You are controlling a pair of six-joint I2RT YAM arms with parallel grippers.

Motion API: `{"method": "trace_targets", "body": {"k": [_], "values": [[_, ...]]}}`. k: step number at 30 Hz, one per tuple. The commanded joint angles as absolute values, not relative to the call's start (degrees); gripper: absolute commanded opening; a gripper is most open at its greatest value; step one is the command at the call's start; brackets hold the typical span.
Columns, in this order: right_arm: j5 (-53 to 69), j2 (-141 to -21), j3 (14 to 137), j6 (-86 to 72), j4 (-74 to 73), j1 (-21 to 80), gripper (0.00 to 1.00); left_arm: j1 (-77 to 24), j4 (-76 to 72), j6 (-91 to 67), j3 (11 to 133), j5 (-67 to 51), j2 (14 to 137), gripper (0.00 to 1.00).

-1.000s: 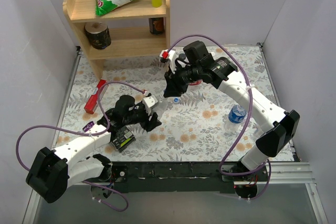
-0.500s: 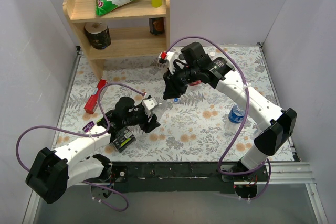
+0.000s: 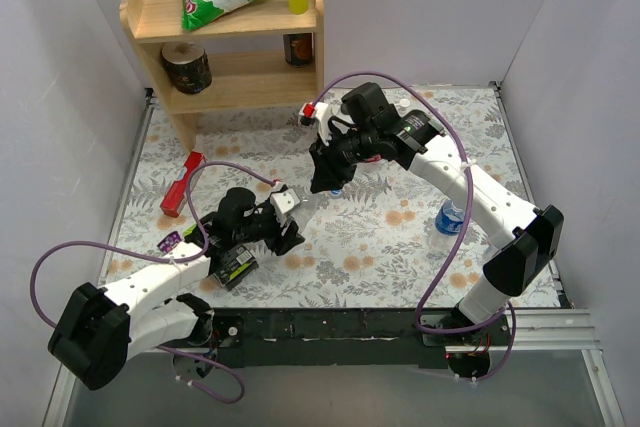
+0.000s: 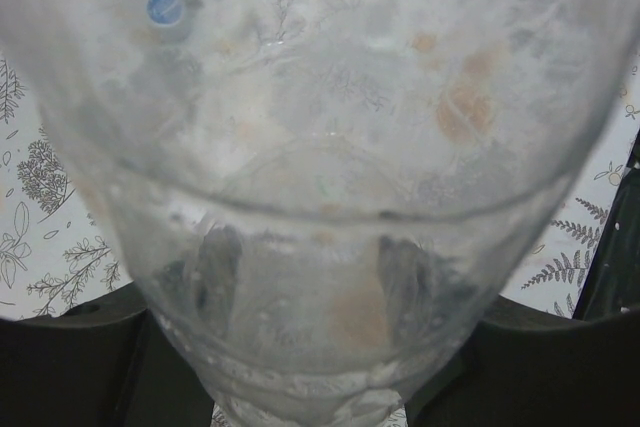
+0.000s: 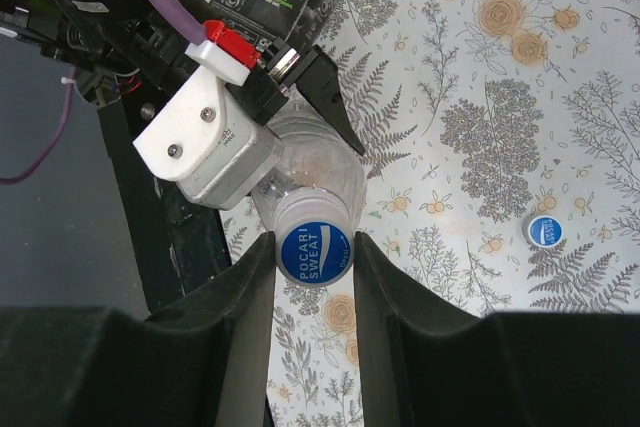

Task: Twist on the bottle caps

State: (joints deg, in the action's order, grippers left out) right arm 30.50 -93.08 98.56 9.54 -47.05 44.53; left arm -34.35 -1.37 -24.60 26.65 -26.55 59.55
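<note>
A clear plastic bottle [image 5: 312,169] fills the left wrist view [image 4: 320,197], and my left gripper [image 3: 288,219] is shut on its body, holding it tilted over the floral mat. A blue-and-white bottle cap [image 5: 315,252] printed POCARI SWEAT sits on the bottle's neck. My right gripper [image 5: 313,267] is shut on this cap, one finger against each side. In the top view the right gripper [image 3: 323,179] hangs just above and to the right of the left one. A second blue bottle cap [image 5: 543,231] lies loose on the mat close by, and it shows through the bottle [image 4: 165,7].
A bottle with a blue label [image 3: 452,217] stands on the mat at the right. A black box [image 3: 235,265] lies under the left arm and a red object [image 3: 181,184] at the left. A wooden shelf [image 3: 225,32] with a snack bag and jars stands at the back left.
The right arm's wrist has shifted a little to the left over the bottle. Both grips have stayed as they were.
</note>
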Motion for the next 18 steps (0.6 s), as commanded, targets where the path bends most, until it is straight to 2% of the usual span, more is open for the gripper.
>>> {"method": "trace_targets", "body": {"k": [1,5,6,13,14,17,18], "values": [[31.29,-94.66,100.11,9.85,-49.48,45.53,0.36,-34.98,-9.84,-22.24,27.16,-30.76,56.78,0.00],[31.82,-95.01,101.77,10.37,-50.18,45.53,0.44,-34.98,-9.76,-22.41,26.28,-30.94,57.04,0.00],[31.82,-94.92,102.30,10.46,-50.19,45.53,0.50,-34.98,-9.84,-22.50,26.19,-31.02,56.95,0.00],[31.38,-94.83,102.65,10.99,-50.54,45.53,0.62,-34.98,-10.81,-23.82,24.87,-31.03,57.04,0.00],[31.38,-94.83,102.83,11.07,-50.62,45.53,0.66,-34.98,-10.81,-23.91,24.70,-31.11,57.22,0.00],[31.20,-95.01,104.32,11.86,-51.50,45.53,0.88,-34.98,-10.81,-23.73,24.43,-31.38,57.30,0.00],[31.29,-94.92,104.59,12.91,-51.85,45.53,0.90,-34.98,-10.81,-23.64,24.26,-31.64,57.30,0.00]]}}
